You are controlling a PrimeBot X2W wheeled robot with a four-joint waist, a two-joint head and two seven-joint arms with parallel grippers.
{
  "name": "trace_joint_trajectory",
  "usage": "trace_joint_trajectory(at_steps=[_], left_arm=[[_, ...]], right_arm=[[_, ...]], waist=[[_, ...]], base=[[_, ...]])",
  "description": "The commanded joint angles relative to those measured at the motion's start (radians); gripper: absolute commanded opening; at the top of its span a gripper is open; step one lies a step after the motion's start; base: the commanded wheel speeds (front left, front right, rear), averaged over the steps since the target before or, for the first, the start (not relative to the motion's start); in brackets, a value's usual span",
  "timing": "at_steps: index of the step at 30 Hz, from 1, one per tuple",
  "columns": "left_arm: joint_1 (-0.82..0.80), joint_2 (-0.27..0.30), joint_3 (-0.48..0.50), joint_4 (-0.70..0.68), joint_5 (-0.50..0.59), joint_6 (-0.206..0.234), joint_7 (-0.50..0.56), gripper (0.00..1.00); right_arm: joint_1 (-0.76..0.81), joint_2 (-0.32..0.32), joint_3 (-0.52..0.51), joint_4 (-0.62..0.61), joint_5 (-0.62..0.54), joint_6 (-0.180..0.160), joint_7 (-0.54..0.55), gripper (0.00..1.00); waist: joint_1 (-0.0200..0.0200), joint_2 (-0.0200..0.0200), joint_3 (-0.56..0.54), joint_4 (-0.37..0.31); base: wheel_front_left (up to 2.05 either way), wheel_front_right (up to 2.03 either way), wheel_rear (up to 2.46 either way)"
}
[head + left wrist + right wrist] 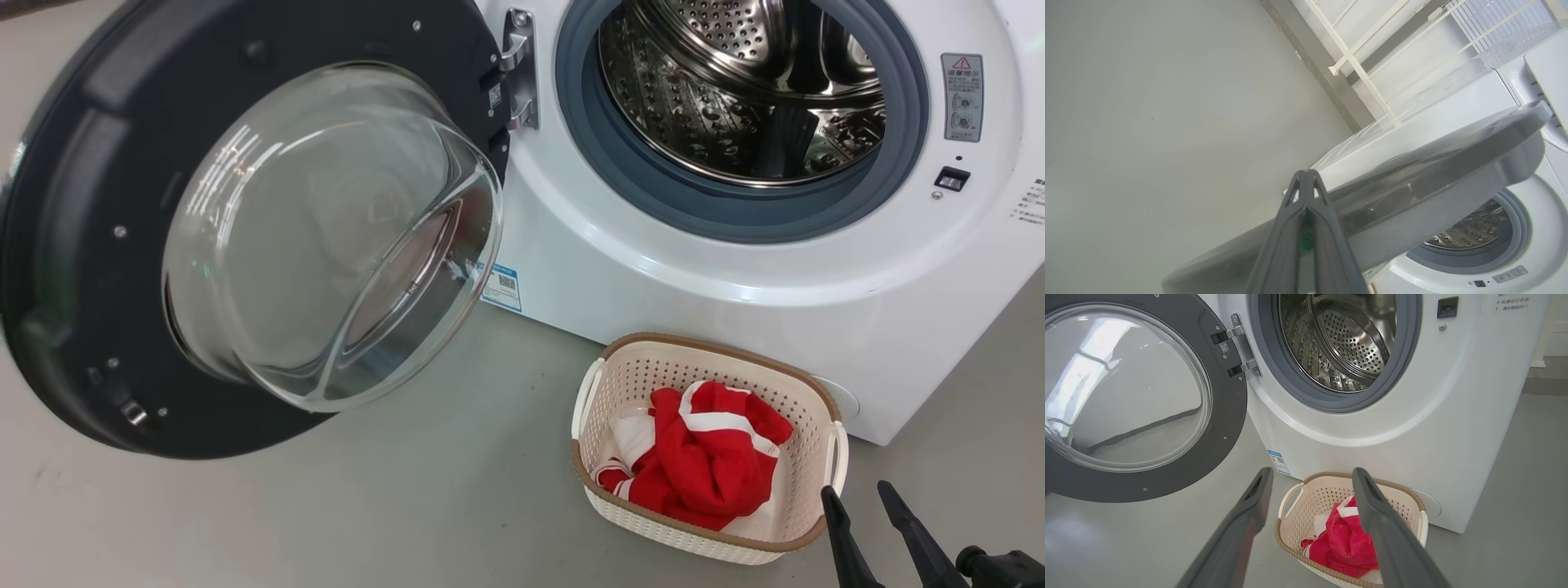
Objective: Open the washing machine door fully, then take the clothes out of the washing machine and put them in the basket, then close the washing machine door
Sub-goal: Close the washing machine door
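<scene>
Door wide open, clothes in basket.
Washing machine door [73, 245] stands open left of the washing machine [653, 269]. Red clothes [702, 465] lie in the basket [718, 367] on the floor. Right tool [857, 494] is spread, empty, beside the basket. Left tool [1306, 177] is pinched closed, empty, by the door's edge.

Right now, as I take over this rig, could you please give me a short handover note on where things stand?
Left gripper: shut, close to the outer face of the washing machine door; I cannot tell whether it touches.
Right gripper: open, holding nothing, near the basket.
The door stands wide open. The clothes lie in the basket, on the floor in front of the washing machine. The drum looks empty.
Done: door opened, clothes moved.
Left: close the door.
</scene>
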Motion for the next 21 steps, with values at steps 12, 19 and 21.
trace_joint_trajectory(at_steps=[12,19,21], left_arm=[[0.144,0.043,-0.119,-0.301,-0.19,-0.007,0.175,0.0],[0.201,0.05,-0.181,-0.458,-0.29,-0.007,0.227,0.0],[0.214,0.045,-0.196,-0.503,-0.312,-0.007,0.232,0.0]], right_arm=[[-0.009,-0.001,0.01,-0.022,-0.018,0.0,-0.006,1.0],[-0.015,0.007,0.009,-0.018,-0.016,0.0,-0.006,1.0],[-0.015,0.008,0.008,-0.017,-0.016,0.0,-0.006,1.0]], waist=[[0.0,-0.0001,-0.03,-0.001],[0.0,-0.0001,-0.034,-0.015],[0.0,-0.0001,-0.034,-0.021]], base=[[0.0,0.0,0.0],[0.0,0.0,0.0],[0.0,0.0,0.0]])
